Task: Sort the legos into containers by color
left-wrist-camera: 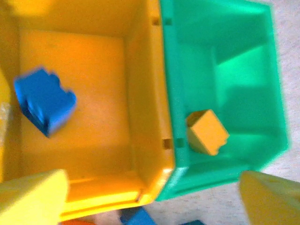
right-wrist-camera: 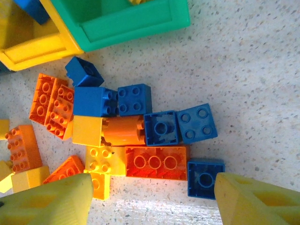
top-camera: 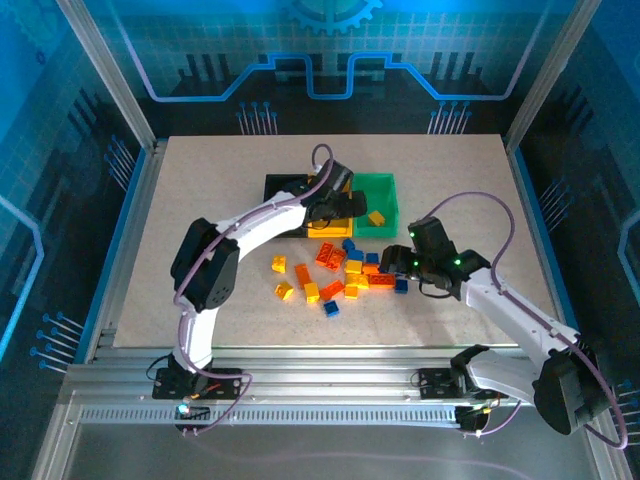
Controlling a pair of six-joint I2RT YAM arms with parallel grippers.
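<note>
My left gripper (left-wrist-camera: 152, 201) hangs open and empty over the near wall between the yellow bin (left-wrist-camera: 93, 70) and the green bin (left-wrist-camera: 243, 56). A blurred blue lego (left-wrist-camera: 44, 101) is inside the yellow bin. One yellow lego (left-wrist-camera: 207, 132) lies in the green bin. The black bin (top-camera: 280, 190) stands left of the yellow one. My right gripper (right-wrist-camera: 152, 201) is open just above the loose pile of orange, yellow and blue legos (top-camera: 345, 275). An upturned orange lego (right-wrist-camera: 157, 162) lies between its fingertips, and an upturned blue lego (right-wrist-camera: 205, 178) lies beside the right fingertip (right-wrist-camera: 258, 199).
The three bins stand side by side behind the pile, mid-table. A few stray yellow and blue legos (top-camera: 285, 290) lie left of and in front of the pile. Bare tabletop (top-camera: 480, 200) stretches right of the green bin. Metal frame rails run along the near edge.
</note>
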